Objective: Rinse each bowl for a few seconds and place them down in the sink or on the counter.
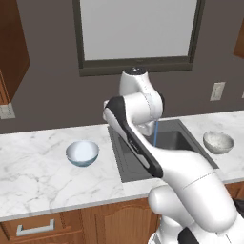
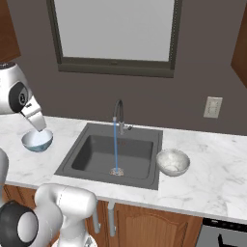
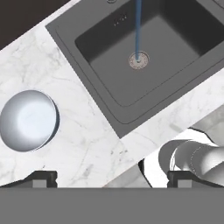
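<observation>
I hold the fingers [image 3: 111,178] spread wide and empty above the surface [image 3: 94,144]. The blue bowl [image 3: 28,120] sits left of the sink [image 3: 109,65], the speckled bowl [image 2: 172,161] right. Water [image 3: 138,26] runs; a thin rim could slip when I pinch.

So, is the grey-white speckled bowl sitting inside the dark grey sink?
No, the speckled bowl rests on the marble counter, beside the sink.
</observation>
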